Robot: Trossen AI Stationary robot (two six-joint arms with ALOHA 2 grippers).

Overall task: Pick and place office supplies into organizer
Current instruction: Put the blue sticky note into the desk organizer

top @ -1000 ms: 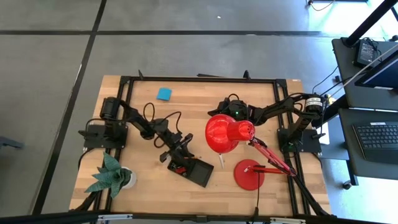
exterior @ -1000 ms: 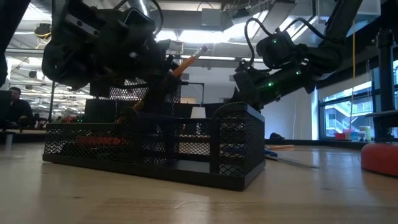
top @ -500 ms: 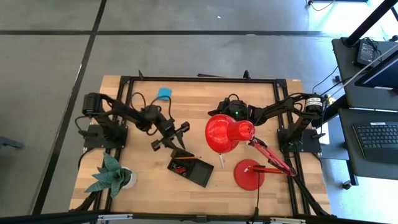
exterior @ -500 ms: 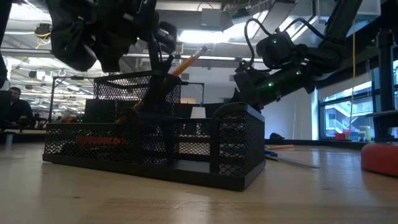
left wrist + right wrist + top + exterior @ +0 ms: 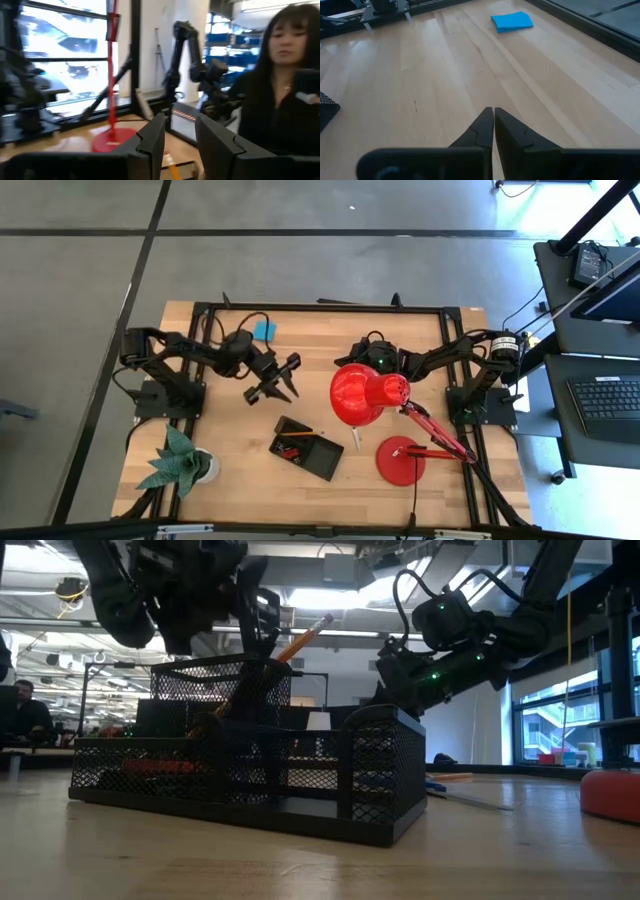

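Note:
The black mesh organizer (image 5: pixel 307 448) (image 5: pixel 250 780) stands near the table's near edge. A wooden pencil (image 5: pixel 300 434) (image 5: pixel 305 637) leans in its cup, and a tiny red piece (image 5: pixel 290 450) lies in a compartment. The blue sticky-note pad (image 5: pixel 264 330) (image 5: pixel 512 21) lies flat near the far edge. My left gripper (image 5: pixel 277 383) (image 5: pixel 180 135) hangs open and empty above the table, between the pad and the organizer. My right gripper (image 5: pixel 493 122) is shut and empty, low over bare wood. In the high view it shows just beyond the lamp shade.
The red desk lamp's shade (image 5: pixel 365 393) sits right of the organizer, with its round base (image 5: pixel 400 460) toward the near right. A green paper plant (image 5: pixel 180 460) stands at the near left corner. A small pale item (image 5: pixel 355 440) lies by the organizer. A person shows beyond the table (image 5: pixel 280 100).
My left gripper has drawn back from over the organizer toward the table's far edge and risen. The pencil has stayed leaning in the organizer's cup. My right arm has kept still.

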